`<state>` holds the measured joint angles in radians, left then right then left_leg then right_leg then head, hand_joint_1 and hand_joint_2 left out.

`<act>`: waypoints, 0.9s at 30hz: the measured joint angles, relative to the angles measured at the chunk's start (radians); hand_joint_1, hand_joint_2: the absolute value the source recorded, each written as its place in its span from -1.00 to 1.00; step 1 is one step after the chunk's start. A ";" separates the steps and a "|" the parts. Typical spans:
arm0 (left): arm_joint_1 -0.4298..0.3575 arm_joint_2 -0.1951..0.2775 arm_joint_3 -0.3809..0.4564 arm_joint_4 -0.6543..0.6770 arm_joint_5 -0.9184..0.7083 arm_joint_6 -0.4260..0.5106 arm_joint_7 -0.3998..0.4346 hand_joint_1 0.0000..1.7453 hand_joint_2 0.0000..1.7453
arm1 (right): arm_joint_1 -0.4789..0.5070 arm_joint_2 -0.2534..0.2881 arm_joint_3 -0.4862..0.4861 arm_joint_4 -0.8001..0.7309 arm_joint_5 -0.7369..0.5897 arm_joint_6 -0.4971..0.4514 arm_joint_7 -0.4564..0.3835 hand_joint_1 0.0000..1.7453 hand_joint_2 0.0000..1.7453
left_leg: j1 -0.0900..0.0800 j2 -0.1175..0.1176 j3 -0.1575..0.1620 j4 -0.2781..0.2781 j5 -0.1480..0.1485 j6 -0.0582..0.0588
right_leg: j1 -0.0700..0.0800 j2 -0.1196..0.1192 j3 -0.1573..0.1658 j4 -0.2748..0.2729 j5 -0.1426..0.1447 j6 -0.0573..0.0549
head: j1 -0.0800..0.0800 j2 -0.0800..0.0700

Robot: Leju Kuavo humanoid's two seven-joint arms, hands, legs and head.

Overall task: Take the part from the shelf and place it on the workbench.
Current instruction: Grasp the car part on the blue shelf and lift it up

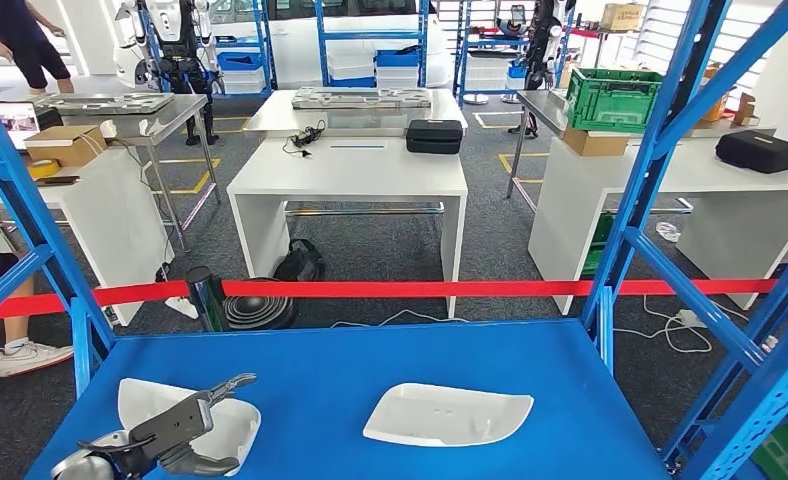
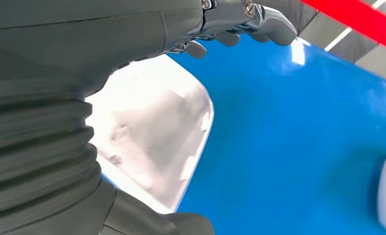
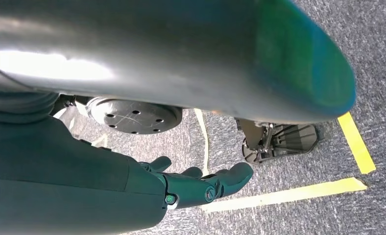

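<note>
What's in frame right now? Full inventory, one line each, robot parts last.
white parts: 2, white, on the blue shelf deck, one near centre, one at front left under the left hand
shelf: 1, blue deck and uprights, directly in front
barrier tape: 1, red, stretched across behind the shelf
white tables: several, white, beyond the tape
crate: 1, green, on the bench at right rear
cases: 2, black, one on the centre table, one on the right table
cardboard box: 1, brown, on the left table
people: 2, dark clothes, one far left rear, one partly seen at the left edge
left hand: 1, grey, over the front-left part, fingers apart
right hand: 1, dark, hanging above the grey floor, holding nothing
</note>
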<state>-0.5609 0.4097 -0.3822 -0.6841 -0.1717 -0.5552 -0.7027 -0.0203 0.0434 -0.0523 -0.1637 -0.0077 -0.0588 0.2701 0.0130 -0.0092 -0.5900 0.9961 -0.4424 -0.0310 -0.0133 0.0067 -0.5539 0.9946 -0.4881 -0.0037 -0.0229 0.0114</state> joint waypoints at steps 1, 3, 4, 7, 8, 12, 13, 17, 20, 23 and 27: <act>-0.002 0.012 -0.004 -0.006 0.012 -0.016 0.000 -1.00 1.00 | 0.000 0.000 0.000 0.000 -0.002 0.000 0.000 -1.00 -1.00 | 0.000 0.000 0.000 0.000 0.000 0.000 | 0.000 0.000 0.000 0.000 0.000 0.000 | 0.000 0.000; -0.006 0.034 -0.007 -0.021 0.041 -0.049 0.000 -1.00 1.00 | 0.000 0.000 0.000 0.000 -0.006 -0.001 0.000 -1.00 -1.00 | 0.000 0.000 0.000 0.000 0.000 0.000 | 0.000 0.000 0.000 0.000 0.000 0.000 | 0.000 0.000; -0.010 0.044 -0.007 -0.028 0.051 -0.061 0.000 -1.00 1.00 | 0.000 0.000 -0.001 0.000 -0.007 -0.001 0.000 -1.00 -1.00 | 0.000 0.000 0.000 0.000 0.000 0.000 | 0.000 0.000 0.000 0.000 0.000 0.000 | 0.000 0.000; -0.026 0.070 -0.008 -0.042 0.054 -0.076 0.000 -1.00 1.00 | 0.000 0.000 -0.003 0.000 -0.013 -0.003 0.000 -1.00 -1.00 | 0.000 0.000 0.000 0.000 0.000 0.000 | 0.000 0.000 0.000 0.000 0.000 0.000 | 0.000 0.000; -0.032 0.078 -0.009 -0.044 0.046 -0.074 0.000 -1.00 1.00 | 0.000 0.000 -0.004 0.000 -0.015 -0.003 0.000 -1.00 -1.00 | 0.000 0.000 0.000 0.000 0.000 0.000 | 0.000 0.000 0.000 0.000 0.000 0.000 | 0.000 0.000; -0.048 0.104 -0.031 -0.045 0.010 -0.051 0.000 -1.00 1.00 | 0.000 0.001 -0.006 0.000 -0.015 -0.003 0.000 -1.00 -1.00 | 0.000 0.000 0.000 0.000 0.000 0.000 | 0.000 0.000 0.000 0.000 0.000 0.000 | 0.000 0.000; -0.049 0.109 -0.042 -0.044 0.000 -0.041 0.000 -1.00 1.00 | 0.000 0.001 -0.006 0.000 -0.014 -0.003 0.000 -1.00 -1.00 | 0.000 0.000 0.000 0.000 0.000 0.000 | 0.000 0.000 0.000 0.000 0.000 0.000 | 0.000 0.000; -0.049 0.117 -0.094 -0.039 -0.056 0.025 0.000 -1.00 1.00 | 0.000 0.001 -0.006 0.000 -0.009 -0.003 0.000 -1.00 -1.00 | 0.000 0.000 0.000 0.000 0.000 0.000 | 0.000 0.000 0.000 0.000 0.000 0.000 | 0.000 0.000; -0.050 0.118 -0.132 -0.026 -0.107 0.063 0.000 -1.00 1.00 | 0.000 0.001 -0.006 0.000 -0.004 -0.003 0.000 -1.00 -1.00 | 0.000 0.000 0.000 0.000 0.000 0.000 | 0.000 0.000 0.000 0.000 0.000 0.000 | 0.000 0.000; -0.051 0.119 -0.168 -0.010 -0.140 0.081 0.000 -1.00 1.00 | 0.000 0.001 -0.006 0.000 -0.001 -0.003 0.000 -1.00 -1.00 | 0.000 0.000 0.000 0.000 0.000 0.000 | 0.000 0.000 0.000 0.000 0.000 0.000 | 0.000 0.000; -0.064 0.121 -0.215 0.011 -0.194 0.100 0.000 -1.00 1.00 | 0.000 0.001 -0.006 0.000 0.002 -0.003 0.000 -1.00 -1.00 | 0.000 0.000 0.000 0.000 0.000 0.000 | 0.000 0.000 0.000 0.000 0.000 0.000 | 0.000 0.000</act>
<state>-0.6245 0.5310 -0.5975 -0.6727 -0.3656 -0.4552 -0.7023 -0.0202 0.0446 -0.0584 -0.1637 -0.0054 -0.0620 0.2703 0.0129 -0.0092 -0.5900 0.9962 -0.4422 -0.0313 -0.0135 0.0067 -0.5542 0.9951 -0.4881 -0.0037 -0.0231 0.0114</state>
